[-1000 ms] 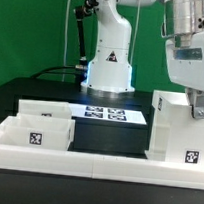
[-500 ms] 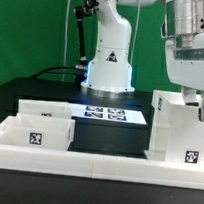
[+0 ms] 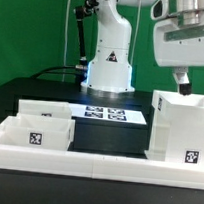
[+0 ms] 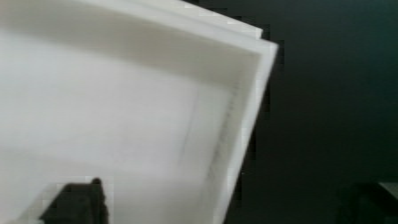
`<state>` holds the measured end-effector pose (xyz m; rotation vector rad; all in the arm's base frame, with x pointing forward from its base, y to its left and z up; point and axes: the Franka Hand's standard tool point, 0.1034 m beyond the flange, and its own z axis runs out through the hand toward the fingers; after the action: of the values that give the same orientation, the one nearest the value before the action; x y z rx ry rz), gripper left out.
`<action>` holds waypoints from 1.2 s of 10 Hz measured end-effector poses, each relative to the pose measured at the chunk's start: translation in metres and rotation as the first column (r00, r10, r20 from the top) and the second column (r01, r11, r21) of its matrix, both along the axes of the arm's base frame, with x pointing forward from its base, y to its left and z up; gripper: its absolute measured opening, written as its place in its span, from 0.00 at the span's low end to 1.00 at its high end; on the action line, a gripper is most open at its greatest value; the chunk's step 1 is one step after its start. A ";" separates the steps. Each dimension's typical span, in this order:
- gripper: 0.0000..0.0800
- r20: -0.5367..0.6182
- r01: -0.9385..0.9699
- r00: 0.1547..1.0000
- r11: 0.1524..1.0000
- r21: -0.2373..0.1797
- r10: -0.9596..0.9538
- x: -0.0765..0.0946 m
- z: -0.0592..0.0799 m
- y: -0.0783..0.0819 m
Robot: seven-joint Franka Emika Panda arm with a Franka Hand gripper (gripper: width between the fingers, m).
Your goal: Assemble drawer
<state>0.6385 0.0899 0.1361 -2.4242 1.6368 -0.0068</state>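
Dark tabletop [image 3: 46, 90] carries everything, and one long white rail [image 3: 95, 162] edges it low down, beneath the fingers [image 3: 182, 83] and running well off to their side. It probably serves as a stop to square parts against.

One tall white shell [image 3: 180, 132] stands upright straight under the fingers, apart from them and close against the rail. That placing looks meant to brace it while the trays go in. The wrist view shows only its hollow white inside and part of its rim, with dark tabletop beyond.

One flat black block [image 3: 107, 133] lies just beside the shell, on the side away from the fingers.

Two open-topped trays wait well apart from the fingers, past the block: the front tray [image 3: 37, 133] by the rail and the back tray [image 3: 49, 109] just behind it. Neither is in the shell yet, so assembly seems barely begun.

One marker board [image 3: 111, 114] lies flat behind the block.

The fingers hover spread apart and grip nothing. In the wrist view, one dark tip [image 4: 75, 203] shows, and a sliver of the other shows at the far side.
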 end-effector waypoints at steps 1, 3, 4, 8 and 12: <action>0.81 0.001 -0.026 1.000 1.000 -0.001 0.026 -0.005 0.000 -0.003; 0.81 0.000 -0.032 0.999 0.999 -0.001 0.032 -0.006 -0.001 -0.002; 0.81 0.000 -0.038 0.999 0.999 -0.002 0.038 -0.006 -0.001 -0.002; 0.81 0.008 -0.596 0.800 0.795 -0.114 0.600 -0.007 -0.001 -0.009; 0.81 0.016 -0.737 0.667 0.662 -0.136 0.745 -0.008 -0.001 -0.010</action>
<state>0.6306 0.0798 0.1348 -2.9570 0.5043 -0.0599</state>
